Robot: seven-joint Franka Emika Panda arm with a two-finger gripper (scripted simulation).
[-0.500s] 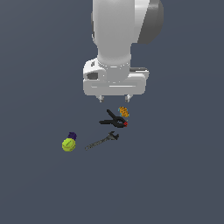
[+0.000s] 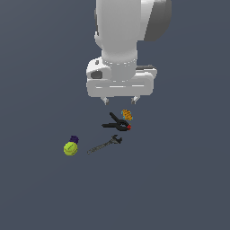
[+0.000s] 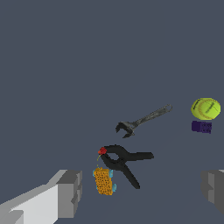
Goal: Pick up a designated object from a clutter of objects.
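The designated object, a tiny orange-yellow ribbed block with bluish specks (image 2: 126, 114), lies on the grey floor just behind the black red-tipped clamp (image 2: 117, 124). In the wrist view the orange block (image 3: 104, 181) touches the clamp (image 3: 123, 160) near its red tip. My gripper (image 2: 120, 100) hangs open above the block and clamp, not touching either. In the wrist view its fingers (image 3: 70, 193) stand wide apart with the block between them, closer to one finger. The gripper is empty.
A dark grey wrench (image 2: 105, 144) lies in front of the clamp, also in the wrist view (image 3: 143, 120). A yellow-green ball (image 2: 70, 148) with a small purple piece (image 2: 74, 139) beside it sits toward the exterior view's left.
The objects stand as they did half a second ago; the arm has moved slightly to the exterior view's right.
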